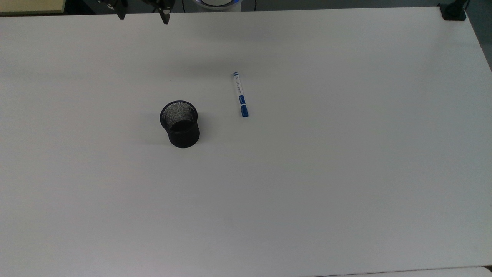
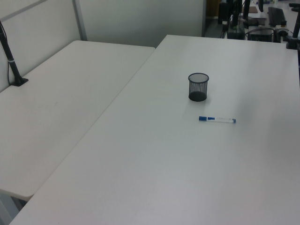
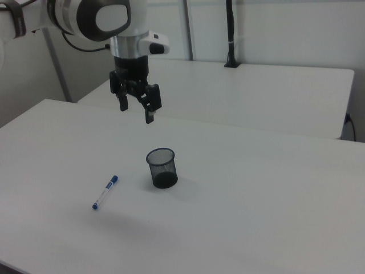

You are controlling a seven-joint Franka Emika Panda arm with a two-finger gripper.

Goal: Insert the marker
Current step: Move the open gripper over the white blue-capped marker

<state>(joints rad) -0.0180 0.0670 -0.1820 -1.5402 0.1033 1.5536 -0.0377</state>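
The marker (image 1: 240, 94) lies flat on the white table (image 1: 307, 173), its blue cap toward the top view's bottom; it also shows as the marker (image 2: 217, 120) and the marker (image 3: 105, 192). A black mesh cup (image 1: 180, 124) stands upright to the top view's left of it, a short gap away; in the other views it is the cup (image 2: 198, 87) and the cup (image 3: 162, 168). My gripper (image 3: 136, 111) hangs open and empty, high above the table behind the cup. Only its two fingertips reach into the top view, where the gripper (image 1: 143, 16) is at the upper edge.
The robot base (image 1: 218, 3) sits at the table's far edge in the top view. A black clamp (image 1: 453, 11) holds the top view's upper right corner. A second white table (image 2: 61, 103) adjoins, with a black post (image 2: 13, 65) on it.
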